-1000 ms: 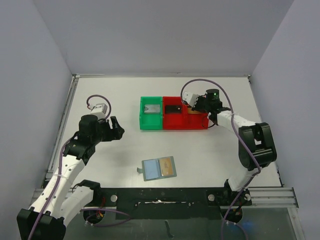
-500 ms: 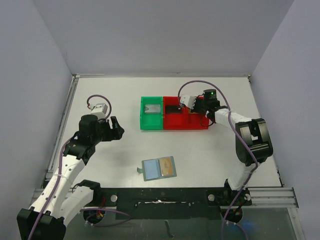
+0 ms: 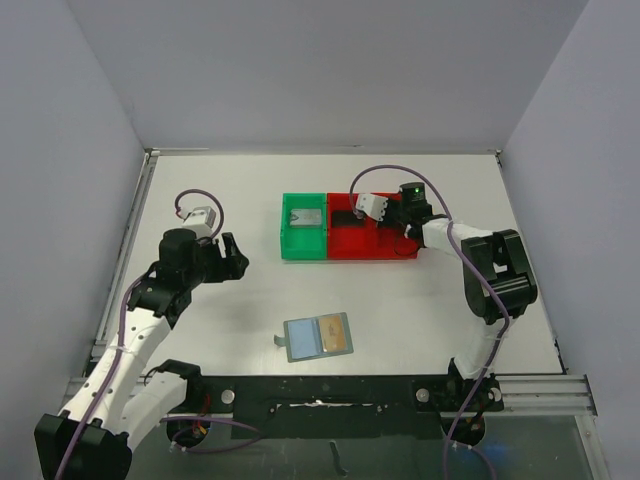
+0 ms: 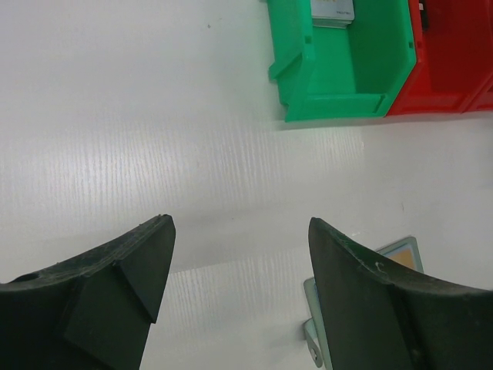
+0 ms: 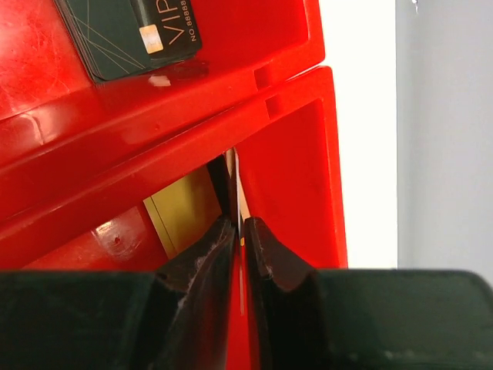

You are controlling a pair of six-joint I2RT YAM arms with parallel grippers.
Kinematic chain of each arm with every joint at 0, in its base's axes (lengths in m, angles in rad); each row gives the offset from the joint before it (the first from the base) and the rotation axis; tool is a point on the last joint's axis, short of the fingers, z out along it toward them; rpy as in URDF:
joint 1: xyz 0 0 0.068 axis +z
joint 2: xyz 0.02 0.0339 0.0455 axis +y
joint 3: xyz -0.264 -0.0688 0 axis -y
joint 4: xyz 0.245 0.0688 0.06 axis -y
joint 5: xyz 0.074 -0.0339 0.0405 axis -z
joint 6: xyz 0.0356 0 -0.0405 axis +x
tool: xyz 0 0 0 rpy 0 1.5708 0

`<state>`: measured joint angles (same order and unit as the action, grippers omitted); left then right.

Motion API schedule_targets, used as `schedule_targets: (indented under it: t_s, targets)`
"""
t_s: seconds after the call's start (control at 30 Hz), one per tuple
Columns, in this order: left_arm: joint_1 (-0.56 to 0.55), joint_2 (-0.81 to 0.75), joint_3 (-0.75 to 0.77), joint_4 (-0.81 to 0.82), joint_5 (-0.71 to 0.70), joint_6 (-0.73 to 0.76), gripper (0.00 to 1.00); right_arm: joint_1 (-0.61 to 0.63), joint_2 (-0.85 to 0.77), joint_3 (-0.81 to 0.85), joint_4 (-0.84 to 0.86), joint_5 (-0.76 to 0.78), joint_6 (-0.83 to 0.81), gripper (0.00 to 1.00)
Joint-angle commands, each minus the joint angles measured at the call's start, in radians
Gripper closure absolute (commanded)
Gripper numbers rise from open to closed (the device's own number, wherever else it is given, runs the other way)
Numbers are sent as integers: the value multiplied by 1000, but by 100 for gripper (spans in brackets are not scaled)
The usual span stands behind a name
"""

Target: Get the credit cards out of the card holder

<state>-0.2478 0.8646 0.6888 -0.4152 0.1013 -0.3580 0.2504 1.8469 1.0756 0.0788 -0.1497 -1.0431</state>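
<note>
Bench (image 3: pixel 420 310): one. Arms: two, a left arm (image 3: pixel 140 320) and a right arm (image 3: pixel 490 280), each with one tool: left tool (image 4: pixel 239 227), right tool (image 5: pixel 239 231). Bins: three, namely one green bin (image 3: pixel 283 225) and two red bins (image 5: pixel 46 69) (image 5: pixel 296 169). Card holder (image 3: pixel 300 340): one. Credit cards in view: six, namely one light-blue card, one gold-tan card (image 3: pixel 336 333), one grey card (image 3: pixel 303 217), one dark card (image 5: pixel 131 31), one gold card (image 5: pixel 181 212) and one edge-on card (image 5: pixel 238 177) between the right tool's fingers.
</note>
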Motion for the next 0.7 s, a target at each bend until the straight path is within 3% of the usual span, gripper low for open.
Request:
schedule_targets:
  t_s: [0.0, 0.67]
  targets:
    - [3, 3, 11, 42, -3, 10, 30, -2, -25, 8, 56, -25, -11, 85]
    - [3, 29, 11, 36, 16, 11, 30, -36, -26, 22, -25, -67, 15, 70]
